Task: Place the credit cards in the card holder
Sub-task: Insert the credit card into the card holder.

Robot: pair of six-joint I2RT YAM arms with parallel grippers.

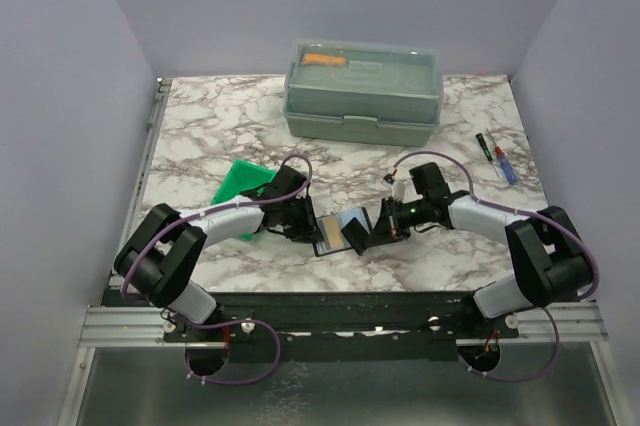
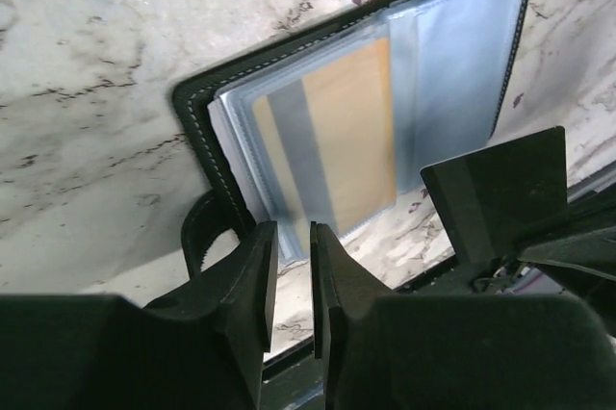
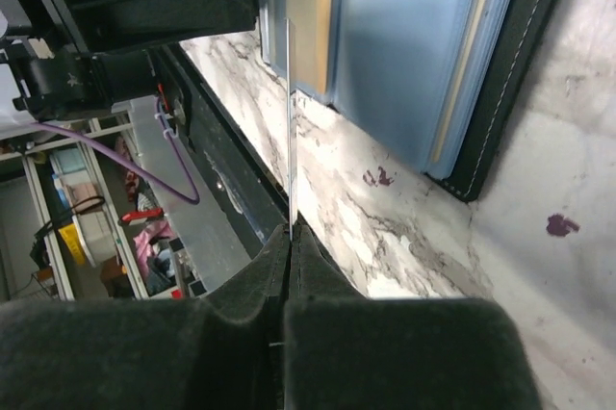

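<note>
Left fingers (image 2: 252, 280) loom right at the lens, black and close together, with just a narrow slit between them! The bottom corner of the card holder (image 2: 452, 54) runs its clear sleeve down into that slit, but whether they pinch it I cannot tell.

From above, a green bin (image 1: 243, 184) sits on the marble counter (image 1: 200, 146) at ten o'clock from the holder, just behind the left wrist. The card holder lies open near the counter's middle, a little toward six o'clock, right between the two sets of fingers. Its black stitched cover is down and its greyish pockets face up. And look, a yellowish card (image 2: 351, 131) with a grey stripe already sits inside a see-through pocket!

Straight out at twelve o'clock stands the big grey-green toolbox (image 1: 362, 91), lid shut, with an orange object (image 1: 325, 59) showing at the lid's left end.

Now the right side. A credit card (image 3: 290, 121) stands edge-on in the right wrist view, a thin sliver with its far end at the rim of the holder's pockets. Right fingers (image 3: 322, 285) are clamped tight on its near end, no gap at all. From the left wrist it reads as a dark tilted plate just beside the sleeve's edge.

Out at two o'clock, a green pen-shaped item (image 1: 485, 146) and a red-and-blue one (image 1: 506, 166) lie well apart from the holder.
</note>
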